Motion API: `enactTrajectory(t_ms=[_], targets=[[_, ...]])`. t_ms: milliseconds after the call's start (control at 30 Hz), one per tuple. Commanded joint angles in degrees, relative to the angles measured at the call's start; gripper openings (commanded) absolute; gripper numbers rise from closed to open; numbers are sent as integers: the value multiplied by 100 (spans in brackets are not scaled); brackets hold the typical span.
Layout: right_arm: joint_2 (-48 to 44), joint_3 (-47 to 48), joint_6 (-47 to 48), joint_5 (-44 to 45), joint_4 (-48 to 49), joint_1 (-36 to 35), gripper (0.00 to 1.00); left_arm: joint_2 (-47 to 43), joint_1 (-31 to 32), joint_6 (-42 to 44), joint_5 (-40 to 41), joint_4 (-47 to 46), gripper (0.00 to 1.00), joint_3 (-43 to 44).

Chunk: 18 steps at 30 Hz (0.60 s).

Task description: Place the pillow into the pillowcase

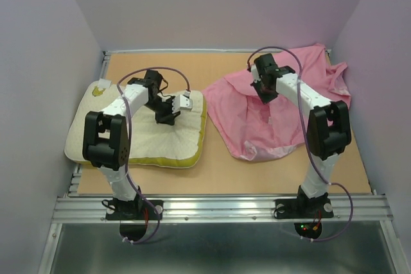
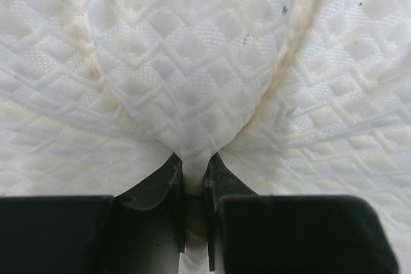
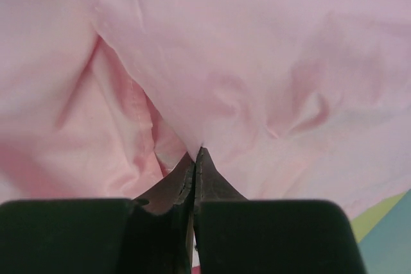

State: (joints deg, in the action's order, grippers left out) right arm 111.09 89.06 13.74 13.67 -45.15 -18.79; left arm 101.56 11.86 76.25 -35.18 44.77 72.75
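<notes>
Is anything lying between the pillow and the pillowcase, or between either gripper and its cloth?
Nothing visible. Only a bare strip of table separates the pillow from the pillowcase. The left gripper is pinched on pillow fabric, the right gripper on pillowcase fabric.

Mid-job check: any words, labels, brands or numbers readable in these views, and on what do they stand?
No text can be read in any view.
Yellow patch on the far left corner of the pillow: too small to tell whether it carries text.
Pillowcase: plain pink, no lettering.
Right arm's base: only small lights, no legible marking.
</notes>
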Motion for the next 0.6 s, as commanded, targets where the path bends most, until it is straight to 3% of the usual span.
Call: enactTrajectory(t_ms=[0, 233, 567], targets=[[-842, 253, -424, -426, 401, 103, 0, -514, -34, -74, -410, 628, 0, 493], [-1150, 279, -556, -532, 410, 138, 1, -541, 352, -540, -1035, 910, 0, 1293], [-1502, 209, -732, -681, 436, 147, 1, -251, 1898, -1813, -1254, -3, 0, 1654]])
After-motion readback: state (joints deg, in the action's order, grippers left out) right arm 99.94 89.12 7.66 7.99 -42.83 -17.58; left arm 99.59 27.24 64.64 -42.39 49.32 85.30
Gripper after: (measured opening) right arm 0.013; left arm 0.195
